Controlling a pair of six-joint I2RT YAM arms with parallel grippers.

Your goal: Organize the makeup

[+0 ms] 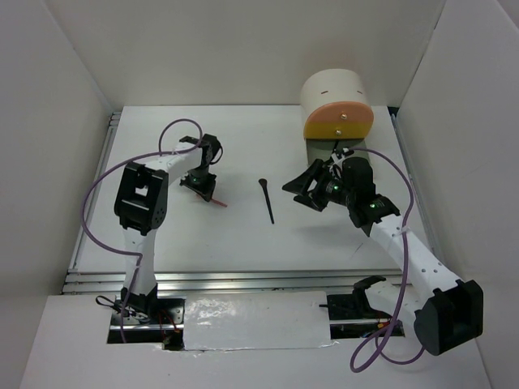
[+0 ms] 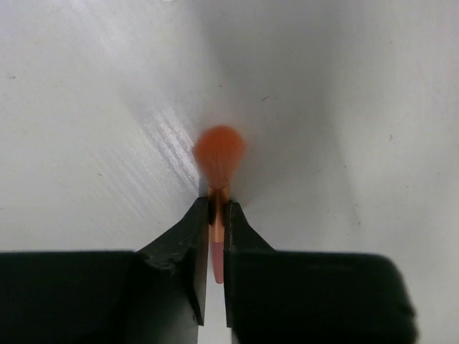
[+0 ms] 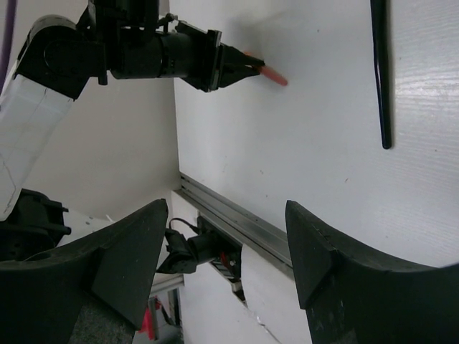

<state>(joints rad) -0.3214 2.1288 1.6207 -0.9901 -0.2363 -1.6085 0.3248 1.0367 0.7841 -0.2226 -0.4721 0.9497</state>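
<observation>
My left gripper (image 1: 199, 185) is shut on a coral-pink makeup brush (image 1: 217, 202) low over the table's left half. In the left wrist view the jaws (image 2: 217, 209) pinch its thin handle, and the fuzzy orange bristle head (image 2: 219, 150) points away toward the table. A thin black brush (image 1: 266, 200) lies loose in the middle of the table, and also shows in the right wrist view (image 3: 380, 72). My right gripper (image 1: 302, 193) is open and empty just right of the black brush, with wide-spread fingers (image 3: 337, 251). The other makeup items are out of view.
A cream round-topped box (image 1: 332, 87) with orange and yellow fronts stands at the back right, just behind my right arm. White walls enclose the table on the left, right and back. A metal rail (image 1: 243, 279) runs along the near edge.
</observation>
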